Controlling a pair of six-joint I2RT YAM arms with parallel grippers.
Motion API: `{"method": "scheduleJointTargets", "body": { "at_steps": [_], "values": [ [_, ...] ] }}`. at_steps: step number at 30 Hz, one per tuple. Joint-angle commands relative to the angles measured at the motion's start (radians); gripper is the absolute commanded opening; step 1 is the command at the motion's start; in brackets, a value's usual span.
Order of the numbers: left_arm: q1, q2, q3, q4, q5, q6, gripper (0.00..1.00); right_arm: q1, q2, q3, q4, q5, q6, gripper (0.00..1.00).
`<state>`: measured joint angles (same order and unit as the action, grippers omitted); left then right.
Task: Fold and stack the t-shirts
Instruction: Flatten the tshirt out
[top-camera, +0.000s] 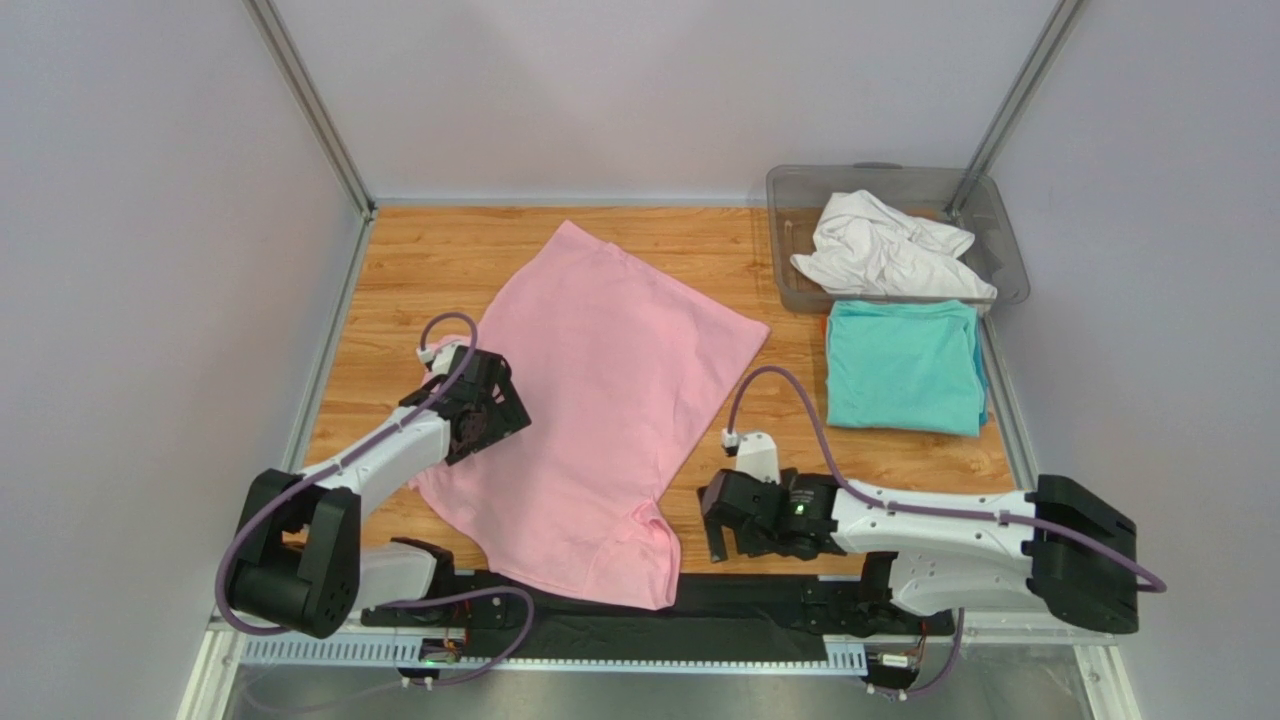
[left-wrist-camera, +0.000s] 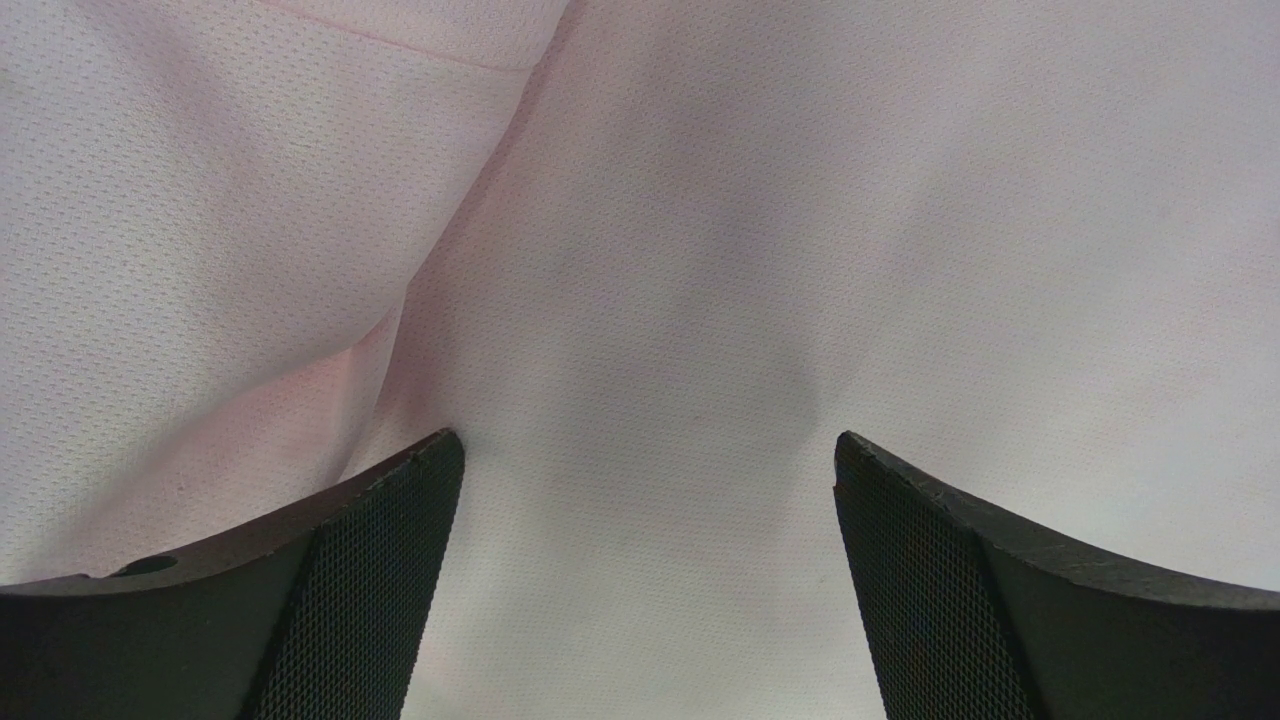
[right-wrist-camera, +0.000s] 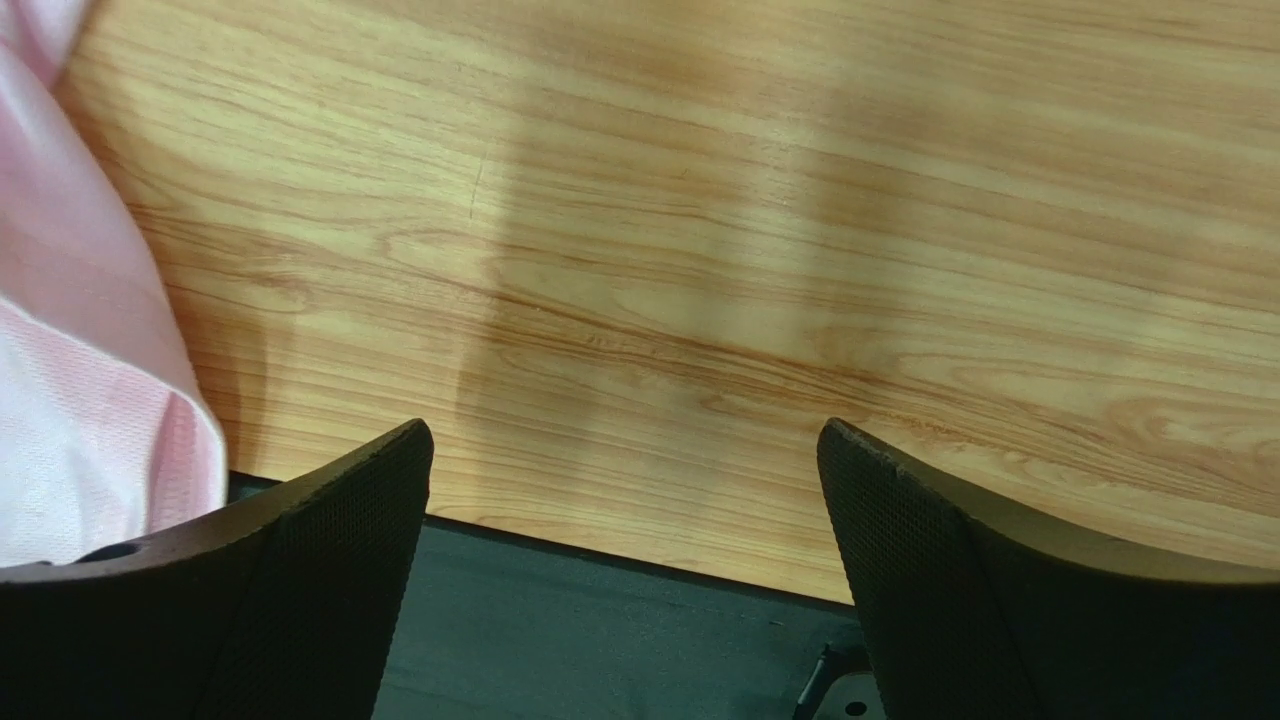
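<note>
While the pink t-shirt (top-camera: 601, 405) lies spread nearly flat and at a slant across the middle of the desk (top-camera: 436, 255), neither arm holds any cloth. The shirt's near corner reaches the black strip (top-camera: 751, 608) along the desk's near edge.

Left gripper (top-camera: 489, 413): positioned over the left edge of the pink t-shirt. The left wrist view shows its fingers (left-wrist-camera: 376, 510) spread wide apart with only pink mesh cloth between and beneath them. A soft fold runs up the cloth just left of the gap. Whether the fingertips touch the cloth cannot be told.

Right gripper (top-camera: 718, 525): positioned just right of the pink t-shirt's near corner, apart from it. The right wrist view shows its fingers (right-wrist-camera: 962, 540) wide apart over bare wood, nothing held, with the pink t-shirt's edge at the far left of that view.

Teal t-shirt (top-camera: 905, 365): folded into a neat rectangle, lying on the desk to the right of the pink t-shirt, near but not touching it.

White t-shirt (top-camera: 887, 248): crumpled, to the far right of the pink t-shirt, resting in the clear grey bin (top-camera: 796, 188) and spilling over the bin's near rim. Whether it touches the teal t-shirt cannot be told.
</note>
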<state>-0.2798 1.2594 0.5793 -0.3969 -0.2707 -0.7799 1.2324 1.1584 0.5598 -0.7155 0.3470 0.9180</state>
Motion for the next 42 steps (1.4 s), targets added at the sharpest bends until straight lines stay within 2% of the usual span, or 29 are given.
{"method": "scheduleJointTargets", "body": {
  "at_steps": [1, 6, 10, 13, 16, 21, 24, 26, 27, 30, 32, 38, 42],
  "values": [
    [0.007, 0.003, 0.002, -0.013, 0.019, 0.001, 1.0, -0.004, -0.08, 0.0, 0.03, 0.064, 0.064, 1.0],
    [0.007, -0.008, -0.004, 0.003, 0.059, 0.005, 1.0, -0.002, -0.086, 0.092, 0.232, -0.022, -0.227, 1.0],
    [0.007, -0.023, -0.012, 0.007, 0.083, 0.005, 1.0, -0.002, 0.061, 0.195, 0.335, -0.127, -0.333, 0.99],
    [0.007, -0.047, -0.021, 0.004, 0.094, 0.005, 1.0, -0.001, 0.192, 0.282, 0.34, -0.12, -0.347, 0.93],
    [0.007, -0.081, -0.029, -0.002, 0.097, 0.008, 1.0, -0.004, 0.295, 0.333, 0.335, -0.109, -0.35, 0.82],
    [0.007, -0.133, -0.039, -0.022, 0.065, 0.014, 1.0, -0.005, 0.369, 0.35, 0.324, -0.097, -0.331, 0.65],
    [0.007, -0.138, -0.045, -0.031, 0.038, 0.014, 1.0, -0.008, 0.371, 0.331, 0.301, -0.051, -0.3, 0.62],
    [0.007, -0.132, -0.044, -0.033, 0.025, 0.018, 1.0, -0.01, 0.368, 0.308, 0.294, -0.029, -0.286, 0.51],
    [0.007, -0.123, -0.044, -0.034, 0.024, 0.016, 1.0, -0.016, 0.365, 0.298, 0.292, -0.025, -0.277, 0.4],
    [0.007, -0.104, -0.036, -0.033, 0.024, 0.016, 1.0, -0.03, 0.351, 0.264, 0.294, -0.034, -0.263, 0.27],
    [0.007, -0.097, -0.035, -0.033, 0.024, 0.016, 1.0, -0.036, 0.343, 0.246, 0.292, -0.04, -0.263, 0.25],
    [0.007, -0.091, -0.032, -0.039, 0.015, 0.014, 1.0, -0.044, 0.307, 0.215, 0.3, -0.051, -0.254, 0.01],
    [0.007, -0.089, -0.033, -0.042, 0.004, 0.018, 1.0, -0.048, 0.264, 0.197, 0.3, -0.063, -0.242, 0.0]
  ]
}}
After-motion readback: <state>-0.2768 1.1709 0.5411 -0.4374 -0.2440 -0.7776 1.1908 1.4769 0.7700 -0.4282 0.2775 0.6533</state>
